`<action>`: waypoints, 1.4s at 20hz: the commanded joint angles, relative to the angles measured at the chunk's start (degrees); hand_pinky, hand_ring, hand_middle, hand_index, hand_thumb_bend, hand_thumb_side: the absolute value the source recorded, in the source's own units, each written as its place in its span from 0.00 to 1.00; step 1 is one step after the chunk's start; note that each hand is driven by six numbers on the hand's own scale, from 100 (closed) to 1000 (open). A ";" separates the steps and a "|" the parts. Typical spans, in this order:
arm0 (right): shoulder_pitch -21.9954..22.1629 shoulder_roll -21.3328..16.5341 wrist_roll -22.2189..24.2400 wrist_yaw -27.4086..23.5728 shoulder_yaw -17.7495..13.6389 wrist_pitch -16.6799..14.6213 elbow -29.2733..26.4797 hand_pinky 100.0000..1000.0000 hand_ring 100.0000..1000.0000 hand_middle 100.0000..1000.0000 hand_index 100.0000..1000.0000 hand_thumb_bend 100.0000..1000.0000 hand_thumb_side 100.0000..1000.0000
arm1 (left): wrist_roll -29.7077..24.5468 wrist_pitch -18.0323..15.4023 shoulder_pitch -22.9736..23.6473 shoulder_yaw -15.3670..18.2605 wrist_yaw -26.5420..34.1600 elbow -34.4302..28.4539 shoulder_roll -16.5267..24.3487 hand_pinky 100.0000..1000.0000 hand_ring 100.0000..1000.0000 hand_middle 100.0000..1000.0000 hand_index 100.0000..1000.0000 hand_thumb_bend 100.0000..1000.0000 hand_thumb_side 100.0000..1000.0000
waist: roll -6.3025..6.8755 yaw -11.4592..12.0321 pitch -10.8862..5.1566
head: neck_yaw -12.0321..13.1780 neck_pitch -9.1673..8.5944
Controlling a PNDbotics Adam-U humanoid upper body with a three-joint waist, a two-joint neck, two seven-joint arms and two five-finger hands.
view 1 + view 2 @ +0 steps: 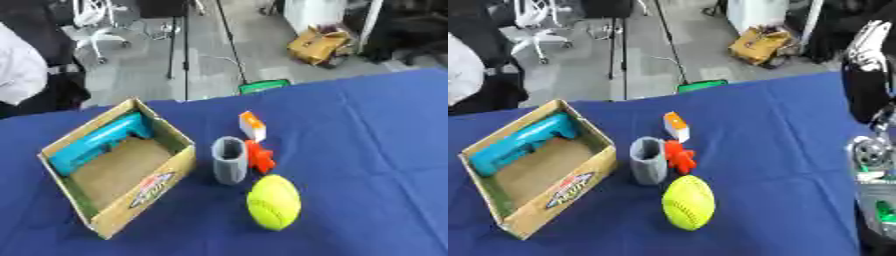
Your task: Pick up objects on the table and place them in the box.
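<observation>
Right hand (868, 45) is hanging high at the edge, fingers straight, holding nothing. Best bet: wrap the yellow ball (688, 202) before heading for the box (150, 195).

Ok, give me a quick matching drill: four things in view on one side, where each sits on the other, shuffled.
Things:
1. teal tool
2. yellow ball
3. grey cup
4. orange and white block

Places:
A. farthest of the loose items
B. inside the box
C. nearest the camera
D. between box and red piece

Pairs: 1-B, 2-C, 3-D, 4-A
</observation>
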 commanded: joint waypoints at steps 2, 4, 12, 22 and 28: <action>-0.81 -1.12 -0.46 0.13 0.09 0.08 -1.02 0.75 0.77 0.72 0.79 0.00 0.86 | 0.82 -0.16 -0.88 0.00 -0.10 -0.84 0.45 0.55 0.56 0.75 0.79 0.00 0.95 | -0.15 0.01 -0.68 | 0.33 -0.16; -0.80 -1.15 -0.28 -0.08 0.10 0.14 -1.02 0.80 0.83 0.81 0.88 0.00 1.00 | 0.93 -0.68 -0.92 -0.05 0.15 -0.84 0.47 0.60 0.67 0.85 0.87 0.00 1.00 | -0.16 0.01 -0.70 | 0.32 -0.17; -0.93 -1.33 0.54 -0.54 0.06 0.55 -1.02 0.84 0.88 0.86 0.91 0.00 1.00 | -0.86 -3.02 -0.86 -0.21 0.67 -0.84 0.49 0.75 0.84 1.00 0.98 0.00 1.00 | -0.23 -0.13 -0.80 | 0.03 -0.29; -9.85 -11.77 20.67 1.12 8.70 8.79 -1.02 0.81 0.86 0.83 0.88 0.00 1.00 | -1.42 -2.22 -0.43 -0.53 1.09 -0.84 0.67 0.73 0.80 0.95 0.94 0.00 1.00 | -1.55 0.54 -1.41 | -0.96 0.90; -18.04 -14.39 32.88 3.36 14.57 12.58 1.47 0.79 0.86 0.83 0.88 0.00 1.00 | -1.96 -1.95 -0.18 -0.83 1.22 -0.84 0.63 0.73 0.79 0.95 0.93 0.00 1.00 | -2.24 1.25 -1.92 | -1.59 1.09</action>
